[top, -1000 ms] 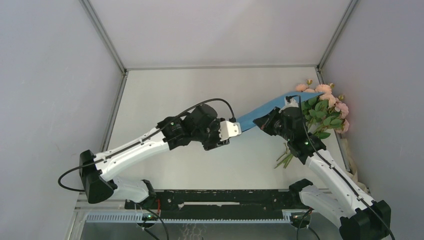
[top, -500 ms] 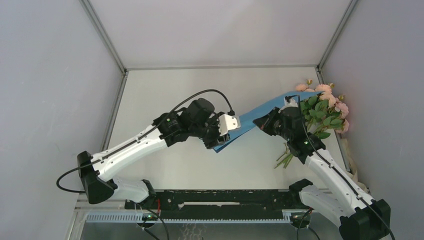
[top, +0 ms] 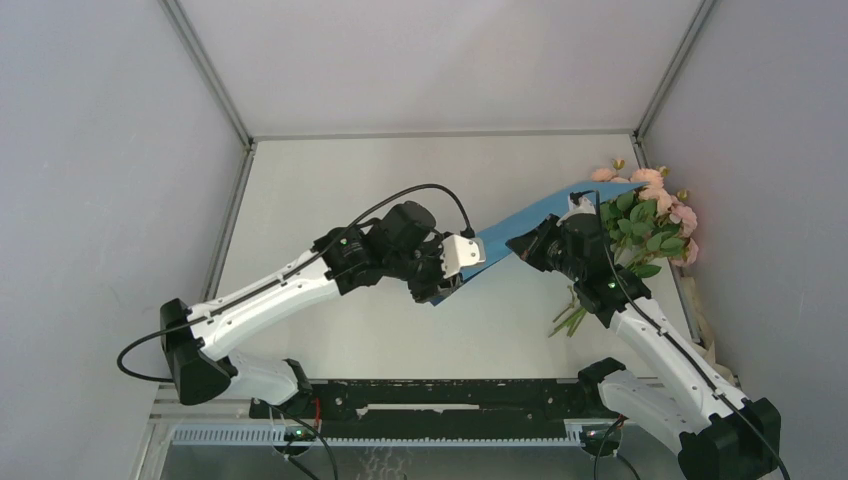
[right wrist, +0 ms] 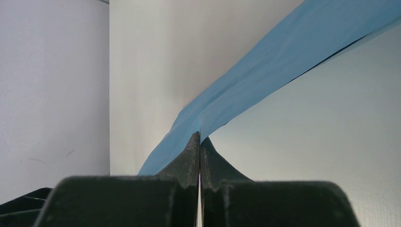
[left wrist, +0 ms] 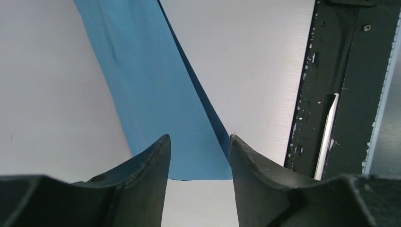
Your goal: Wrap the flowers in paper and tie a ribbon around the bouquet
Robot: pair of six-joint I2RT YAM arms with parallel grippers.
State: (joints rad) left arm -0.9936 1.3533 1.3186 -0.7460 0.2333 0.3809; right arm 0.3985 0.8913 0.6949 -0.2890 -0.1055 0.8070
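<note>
The light blue paper (top: 520, 225) hangs as a long folded band from the flowers down toward the table's middle. My right gripper (top: 518, 243) is shut on its edge, which shows pinched between the fingertips in the right wrist view, gripper (right wrist: 199, 135), paper (right wrist: 269, 66). My left gripper (top: 447, 283) stands open at the band's lower end. In the left wrist view the paper (left wrist: 142, 85) ends just behind the gap of that gripper (left wrist: 198, 144), with nothing clamped. The flowers (top: 650, 220), pink roses with green leaves, lie at the right wall, stems (top: 568, 320) pointing toward me. No bouquet is formed.
A cream strip (top: 704, 330), seemingly the ribbon, lies along the foot of the right wall beside the right arm. The black base rail (top: 440, 395) runs along the near edge and shows at the right of the left wrist view, rail (left wrist: 350, 85). Grey walls enclose the table.
The left gripper swung slightly back and then forward again at the paper's lower end, whose tip now shows under it. The right gripper and flowers have not moved.
</note>
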